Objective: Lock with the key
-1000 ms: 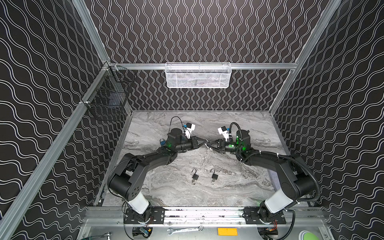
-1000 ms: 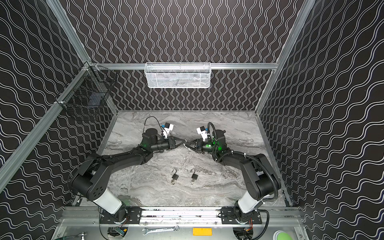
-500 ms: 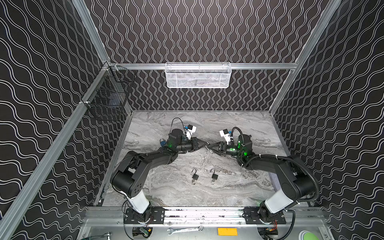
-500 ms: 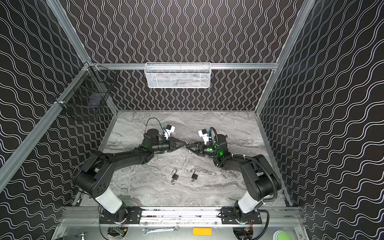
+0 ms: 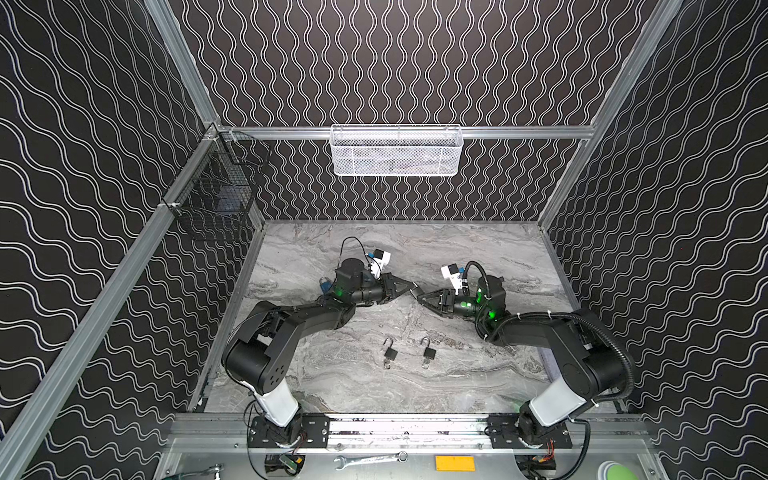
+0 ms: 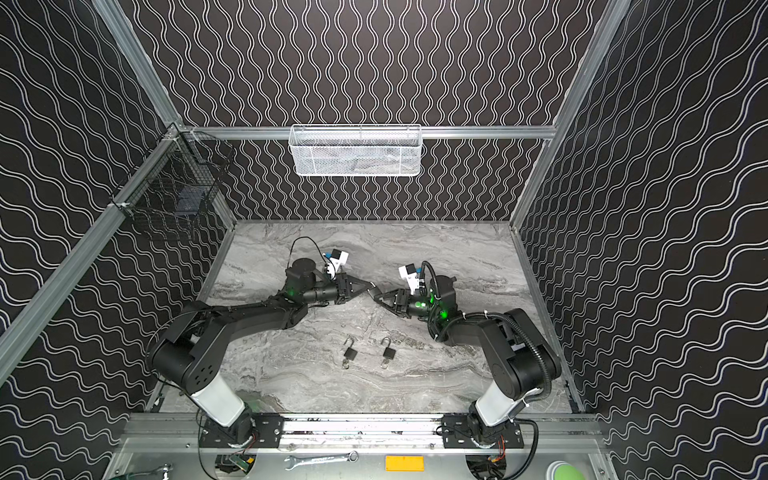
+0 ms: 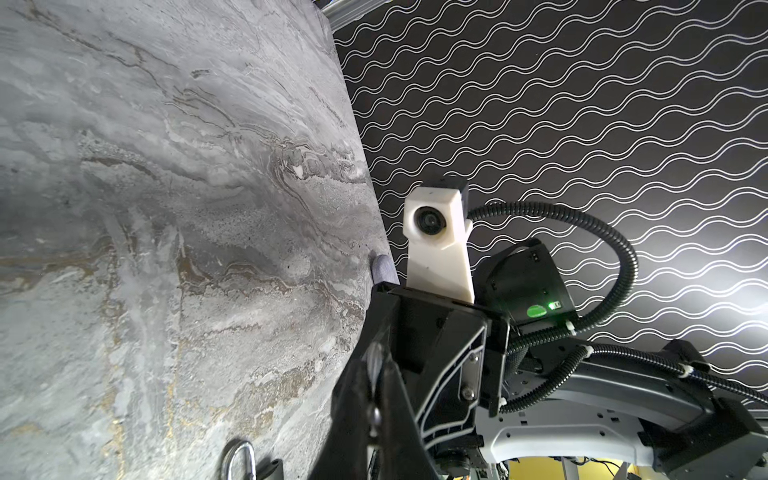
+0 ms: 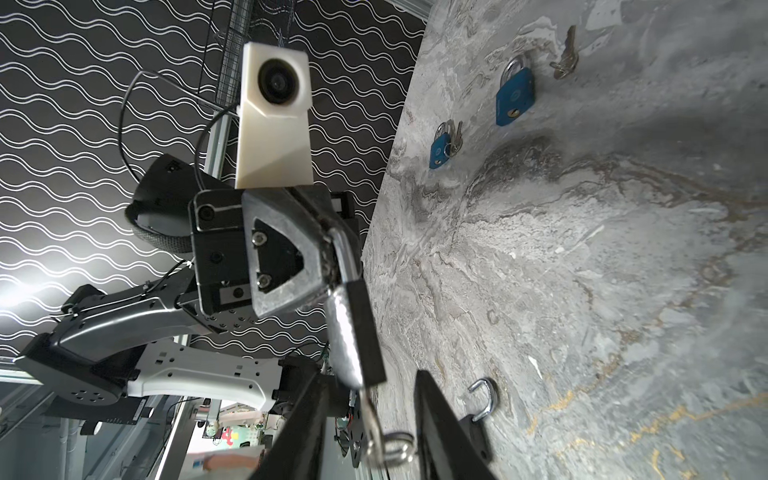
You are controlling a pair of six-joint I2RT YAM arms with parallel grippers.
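Observation:
My left gripper [image 5: 412, 285] [image 6: 371, 286] is shut on the shackle of a small black padlock [image 8: 360, 328], which it holds above the table's middle. In the left wrist view the silver shackle [image 7: 374, 361] shows pinched between the closed jaws. A key [image 8: 371, 415] with a wire ring [image 8: 395, 446] sticks out of the padlock's base. My right gripper [image 8: 370, 386] [image 5: 419, 297] faces the left one, and its jaws stand apart on either side of the key and ring. I cannot see either finger pressing on the key.
Two black padlocks [image 5: 390, 353] [image 5: 429, 353] lie with open shackles toward the table's front. Two blue padlocks [image 8: 514, 97] [image 8: 440, 147] and a loose key [image 8: 565, 62] lie behind the left arm. A white basket [image 5: 395, 151] and a black basket [image 5: 212, 199] hang on the walls.
My right gripper has shifted a little to the right and toward the front. The left gripper holds the padlock in about the same place.

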